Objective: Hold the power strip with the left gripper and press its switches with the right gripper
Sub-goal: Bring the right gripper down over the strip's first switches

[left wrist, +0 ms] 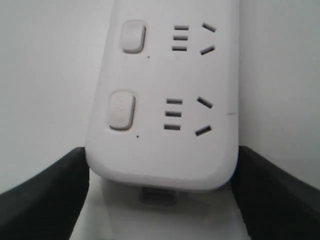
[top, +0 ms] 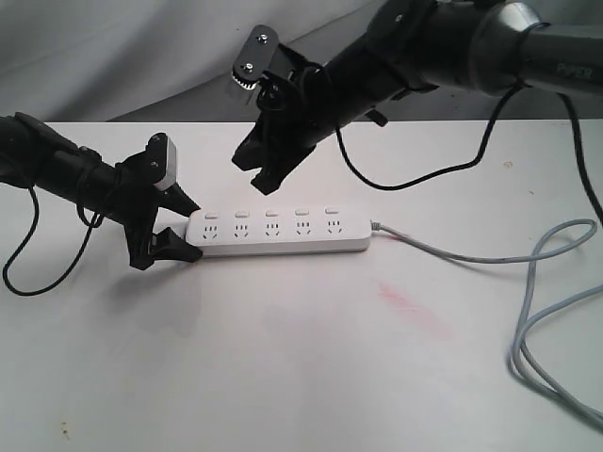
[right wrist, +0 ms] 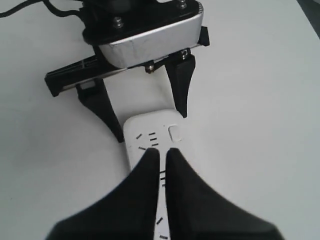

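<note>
The white power strip [top: 283, 235] lies across the middle of the table, its grey cord [top: 490, 256] trailing right. My left gripper [top: 177, 228] is shut on the strip's left end, one black finger on each long side; the left wrist view shows the power strip [left wrist: 165, 150] wedged between both fingers [left wrist: 45, 195]. The row of switches [top: 271, 213] is uncovered, and two switches [left wrist: 121, 110] show close up. My right gripper [top: 256, 168] hangs shut above the strip's left half, clear of it. In the right wrist view the right gripper [right wrist: 161, 151] points down over the power strip [right wrist: 145, 131] beside the end switch [right wrist: 175, 132].
The grey cord loops widely at the right edge [top: 537, 330]. A black cable [top: 424, 174] from the right arm drapes onto the table behind the strip. A thin black cable loop [top: 19, 273] hangs by the left arm. A pink smear [top: 413, 306] marks the tabletop.
</note>
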### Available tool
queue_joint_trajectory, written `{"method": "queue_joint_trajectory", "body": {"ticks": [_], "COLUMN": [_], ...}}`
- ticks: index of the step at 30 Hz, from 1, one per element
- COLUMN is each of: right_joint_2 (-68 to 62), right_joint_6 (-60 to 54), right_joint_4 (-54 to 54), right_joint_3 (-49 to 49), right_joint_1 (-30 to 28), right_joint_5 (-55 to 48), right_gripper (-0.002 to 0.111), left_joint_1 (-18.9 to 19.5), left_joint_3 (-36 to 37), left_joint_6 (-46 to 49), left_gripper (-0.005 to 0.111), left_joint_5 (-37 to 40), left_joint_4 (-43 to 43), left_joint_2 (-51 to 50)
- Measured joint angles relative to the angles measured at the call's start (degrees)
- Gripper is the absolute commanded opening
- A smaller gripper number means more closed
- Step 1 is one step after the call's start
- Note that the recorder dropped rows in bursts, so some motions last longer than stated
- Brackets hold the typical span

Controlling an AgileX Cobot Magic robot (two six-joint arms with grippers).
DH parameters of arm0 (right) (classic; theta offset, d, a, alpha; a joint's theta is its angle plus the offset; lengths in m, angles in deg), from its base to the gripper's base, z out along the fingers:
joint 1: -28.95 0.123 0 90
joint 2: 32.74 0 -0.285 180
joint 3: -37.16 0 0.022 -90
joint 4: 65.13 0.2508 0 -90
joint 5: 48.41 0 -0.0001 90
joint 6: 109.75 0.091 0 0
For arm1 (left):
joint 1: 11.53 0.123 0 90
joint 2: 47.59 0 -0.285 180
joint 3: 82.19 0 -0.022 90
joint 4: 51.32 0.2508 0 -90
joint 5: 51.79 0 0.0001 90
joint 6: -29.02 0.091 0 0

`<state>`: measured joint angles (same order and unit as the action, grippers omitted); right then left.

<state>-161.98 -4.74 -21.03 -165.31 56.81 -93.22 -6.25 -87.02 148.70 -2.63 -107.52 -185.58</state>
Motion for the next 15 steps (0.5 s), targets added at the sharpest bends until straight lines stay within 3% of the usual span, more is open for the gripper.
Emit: {"method": "queue_joint_trajectory", "body": {"ticks": [2, 5, 9, 15], "right_joint_2": [-1.52, -3.5, -4.19, -10.1], "right_joint_6": [-1.75, -3.16, -6.31, -5.96], "right_joint_4": [2.95, 6.27, 8.24, 8.44], "right_joint_3": [0.0, -0.1, -0.38, -10.98], "right_joint_1": [0.11, 0.5, 2.44, 2.83], "right_joint_5": [1.76, 6.61, 12.19, 6.92], "right_gripper": [0.033, 0.04, 0.041, 0.041], "left_joint_1": [0.0, 0.0, 0.0, 0.0], "left_joint_3": [0.0, 0.0, 0.0, 0.0], "left_joint_6": [0.0, 0.0, 0.0, 0.0], "left_gripper": [0.066, 0.066, 0.066, 0.066], "left_joint_5": [0.0, 0.0, 0.11, 0.11], "left_joint_4": [0.0, 0.0, 0.0, 0.0], "left_joint_2": [0.0, 0.0, 0.0, 0.0]}}
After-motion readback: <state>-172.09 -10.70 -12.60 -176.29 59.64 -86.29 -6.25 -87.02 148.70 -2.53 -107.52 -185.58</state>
